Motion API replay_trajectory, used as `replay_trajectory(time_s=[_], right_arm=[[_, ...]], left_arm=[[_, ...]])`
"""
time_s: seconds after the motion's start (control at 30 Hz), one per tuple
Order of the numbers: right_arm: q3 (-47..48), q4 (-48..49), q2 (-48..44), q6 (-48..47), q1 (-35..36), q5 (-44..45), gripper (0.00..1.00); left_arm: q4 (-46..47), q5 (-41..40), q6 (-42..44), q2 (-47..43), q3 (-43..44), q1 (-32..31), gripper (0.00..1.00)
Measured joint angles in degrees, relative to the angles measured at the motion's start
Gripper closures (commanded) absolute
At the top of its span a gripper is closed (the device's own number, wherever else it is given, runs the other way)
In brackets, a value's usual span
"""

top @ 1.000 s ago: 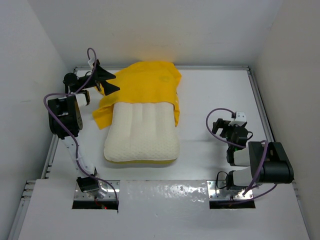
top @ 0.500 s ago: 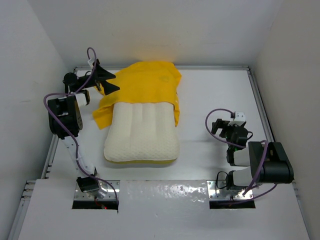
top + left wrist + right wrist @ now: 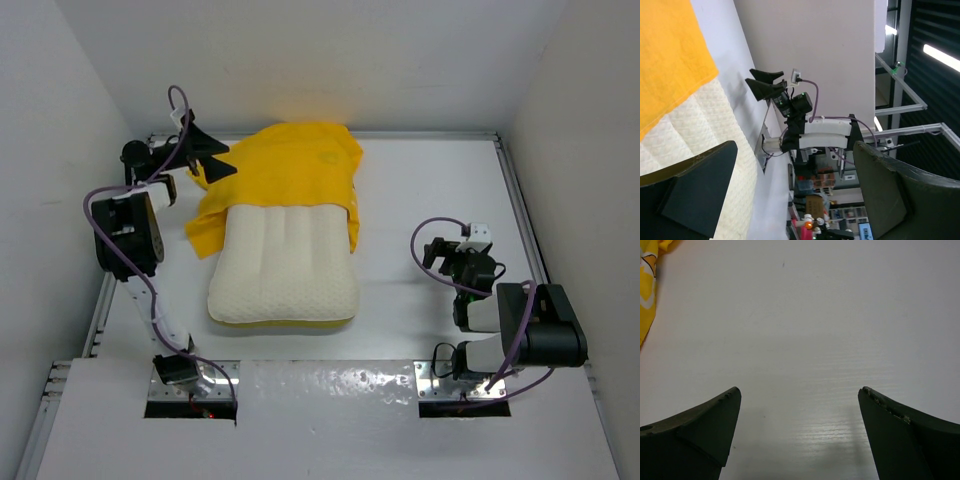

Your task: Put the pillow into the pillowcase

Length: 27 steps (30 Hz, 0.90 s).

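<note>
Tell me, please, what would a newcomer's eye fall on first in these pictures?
The bright yellow pillowcase at the far middle of the white table draws the eye first. It covers only the far end of the cream quilted pillow, which sticks out toward the arms. Next comes the left gripper, open beside the pillowcase's left edge, while the right gripper hangs open over bare table on the right.
</note>
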Motion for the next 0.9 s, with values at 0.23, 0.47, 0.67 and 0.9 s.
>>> replay_trajectory(time_s=[0.23,0.47,0.67,0.9], right_arm=[[0.00,0.00,0.00,0.00,0.00,0.00,0.01],[0.00,0.00,0.00,-0.02,0.00,-0.02,0.01],[0.00,0.00,0.00,-0.02,0.00,-0.07,0.01],[0.00,0.02,0.00,-0.02,0.00,-0.44,0.01]], left_arm=[[-1.05,-0.26,12.50,-7.02,-2.10,1.88,0.00],[0.87,-1.14,22.75,-21.97,-4.81,4.66,0.00],[-24.59,-8.63,57.96,-21.31,5.62,2.64,0.00],[-59.41,-20.90,84.74,-22.67,13.35,1.25,0.00]])
